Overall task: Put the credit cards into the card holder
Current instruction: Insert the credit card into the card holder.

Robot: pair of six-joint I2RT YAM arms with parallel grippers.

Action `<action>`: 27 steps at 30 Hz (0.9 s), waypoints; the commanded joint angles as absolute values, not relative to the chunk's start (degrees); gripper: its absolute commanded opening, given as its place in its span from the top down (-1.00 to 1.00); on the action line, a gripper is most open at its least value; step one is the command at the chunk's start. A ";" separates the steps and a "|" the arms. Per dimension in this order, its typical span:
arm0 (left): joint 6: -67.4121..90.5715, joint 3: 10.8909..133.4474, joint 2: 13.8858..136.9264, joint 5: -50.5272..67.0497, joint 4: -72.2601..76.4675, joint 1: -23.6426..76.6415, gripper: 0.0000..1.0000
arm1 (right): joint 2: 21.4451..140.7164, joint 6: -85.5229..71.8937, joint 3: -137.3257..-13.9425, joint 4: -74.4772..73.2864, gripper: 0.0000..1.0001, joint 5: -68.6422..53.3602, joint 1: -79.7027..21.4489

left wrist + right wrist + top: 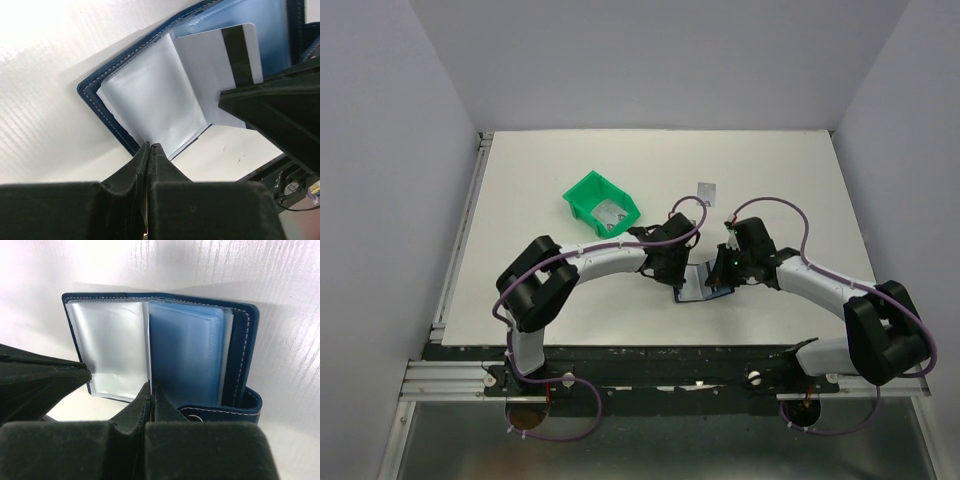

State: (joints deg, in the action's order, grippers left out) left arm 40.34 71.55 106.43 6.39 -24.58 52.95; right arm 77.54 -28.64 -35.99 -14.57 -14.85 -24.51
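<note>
Left gripper (150, 148): fingers pressed together on the near edge of the card holder's (93, 98) silvery leaf, apparently holding that leaf open.
Right gripper (150, 390): pinching the striped card (212, 60) by one edge. In its own camera the card shows only edge-on, standing between the silvery leaf and the blue sleeves.
Card holder: lies open on the table (520, 200) between the two grippers, with the snap tab (225, 411) loose at one side.
Striped card: over the blue sleeves, right beside the silvery leaf. Whether its edge has entered a pocket I cannot tell.
Further back: a green bin (582, 196) with something pale inside, too small to name. To the right of it a small pale card (706, 189) lies alone on the table.
Risk, missed pocket: the card may ride over a sleeve mouth instead of into it if it comes in tilted.
Risk, lost leaf: the thin plastic could slip from the left pinch and flop shut over the opening.
Risk, sliding holder: a push on the card may shove the light holder across the smooth table, or twist the card in its narrow grip.
</note>
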 commanded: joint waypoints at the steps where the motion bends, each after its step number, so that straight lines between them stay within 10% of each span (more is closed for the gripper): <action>1: 41.48 71.45 107.84 5.01 -27.68 52.56 0.81 | 78.49 -29.53 -33.84 -11.78 0.99 -17.14 -24.26; 27: 40.87 72.51 110.21 5.18 -28.47 52.47 0.81 | 74.89 -30.67 -30.41 -7.21 0.99 -19.42 -24.26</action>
